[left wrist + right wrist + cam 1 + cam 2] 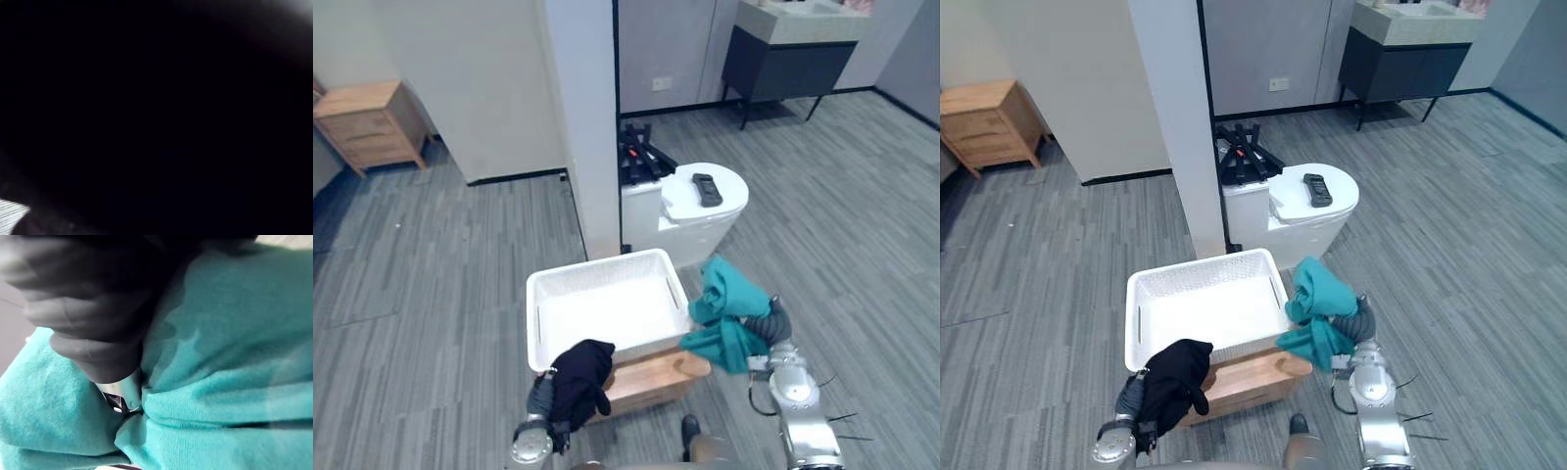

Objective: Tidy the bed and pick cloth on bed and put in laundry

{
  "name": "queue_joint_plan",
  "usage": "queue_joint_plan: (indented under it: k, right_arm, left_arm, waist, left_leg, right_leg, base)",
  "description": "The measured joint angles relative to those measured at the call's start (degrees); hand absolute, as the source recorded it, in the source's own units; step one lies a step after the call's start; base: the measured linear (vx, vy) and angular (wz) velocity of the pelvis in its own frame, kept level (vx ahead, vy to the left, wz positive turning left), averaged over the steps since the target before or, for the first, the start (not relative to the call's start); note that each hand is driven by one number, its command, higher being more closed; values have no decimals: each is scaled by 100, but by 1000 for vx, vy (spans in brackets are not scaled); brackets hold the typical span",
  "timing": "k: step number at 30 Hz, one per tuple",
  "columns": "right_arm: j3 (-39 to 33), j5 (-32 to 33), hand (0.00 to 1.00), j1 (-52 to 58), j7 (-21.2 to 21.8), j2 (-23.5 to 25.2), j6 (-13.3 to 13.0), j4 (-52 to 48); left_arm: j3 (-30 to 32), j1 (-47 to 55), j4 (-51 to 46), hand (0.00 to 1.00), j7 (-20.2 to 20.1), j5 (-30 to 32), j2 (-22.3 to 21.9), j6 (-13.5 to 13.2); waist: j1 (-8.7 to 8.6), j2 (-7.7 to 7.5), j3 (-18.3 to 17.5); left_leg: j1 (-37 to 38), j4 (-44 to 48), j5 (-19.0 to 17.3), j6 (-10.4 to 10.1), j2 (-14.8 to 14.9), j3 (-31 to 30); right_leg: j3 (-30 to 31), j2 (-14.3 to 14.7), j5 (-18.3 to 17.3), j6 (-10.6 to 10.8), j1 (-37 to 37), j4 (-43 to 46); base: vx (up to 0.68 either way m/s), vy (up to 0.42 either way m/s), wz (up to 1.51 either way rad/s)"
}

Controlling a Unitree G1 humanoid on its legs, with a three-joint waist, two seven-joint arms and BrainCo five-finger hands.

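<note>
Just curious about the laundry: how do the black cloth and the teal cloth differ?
The black cloth is a smaller bundle, hanging at the white plastic basket's near rim; the teal cloth is bulkier, held beside its right rim. Neither is inside the basket yet.

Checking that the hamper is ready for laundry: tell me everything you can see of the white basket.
The white rectangular plastic-looking basket has perforated walls and slot handles at left and right. It stands upright and empty on a light wooden stand, before a white pillar. A black cloth overlaps its near left corner; a teal cloth hangs at its right rim.
</note>
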Motion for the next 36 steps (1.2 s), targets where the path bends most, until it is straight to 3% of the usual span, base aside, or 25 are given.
queue_joint_plan:
  k: [4,9,14,19,22,27,28,31,36]
  right_arm:
    - [189,150,100,-377,45,-680,-302,-482]
    - [831,295,100,-1230,452,-1490,-527,-537]
    - [1555,391,100,-1876,671,-1779,-600,-284]
    - [2461,389,100,-2815,822,-1784,-627,817]
    - [2715,365,100,-3459,892,-1698,-573,1607]
    - [2730,201,100,-4382,870,-1789,-446,2690]
    - [2726,177,0,-4584,860,-1878,-444,2939]
    - [2639,155,0,-4806,722,-2005,-413,3389]
    - [2351,-451,0,-4862,616,-2021,-184,3937]
  left_arm:
    - [-1,-88,4,100,-17,-3,-74,-1]
    - [-135,-149,6,100,-115,-19,-7,-59]
    - [-262,-121,75,100,-111,-28,29,-108]
    - [-474,-235,93,100,-107,-59,61,-147]
    - [-635,-399,14,100,-114,-155,60,-228]
    - [-767,-502,-660,100,-135,-260,97,-428]
    - [-848,-517,-753,100,-167,-279,143,-497]
    - [-933,-480,-950,100,-250,-418,150,-575]
    - [-1046,-429,-1458,100,-355,-767,330,-608]
  waist:
    - [74,-20,0]
    - [94,-78,-35]
    - [196,-83,-35]
    - [262,-77,123]
    - [267,11,498]
    - [349,382,1070]
    - [393,502,1193]
    - [431,724,1362]
    - [540,782,1438]
  left_leg:
    - [96,-26,-18,-33,139,-4]
    - [26,-27,-13,-30,14,-58]
    - [-129,14,-7,-22,-1,-212]
    - [-561,221,28,-16,13,-346]
    - [-965,471,31,-19,14,-524]
    - [-1722,858,40,-8,5,-880]
    - [-1808,908,62,-2,6,-960]
    - [-1960,908,144,16,-25,-1151]
    - [-1982,844,251,-93,-71,-1274]
  right_leg:
    - [-13,147,223,-71,311,-409]
    - [-14,34,311,-102,370,-644]
    - [-151,-9,303,-113,322,-657]
    - [-267,-34,368,-244,54,-656]
    - [-422,-86,425,-318,-159,-618]
    - [-787,-131,541,-373,-535,-622]
    - [-863,-134,555,-381,-564,-627]
    - [-1069,-194,561,-374,-606,-630]
    - [-1218,-234,603,-354,-647,-641]
  base:
    - [92,-86,-6]
    - [-67,-8,3]
    - [-87,-44,16]
    - [-91,-63,16]
    - [-116,-33,33]
    - [-110,-29,36]
    - [-59,-30,37]
    - [-28,0,43]
    - [14,3,17]
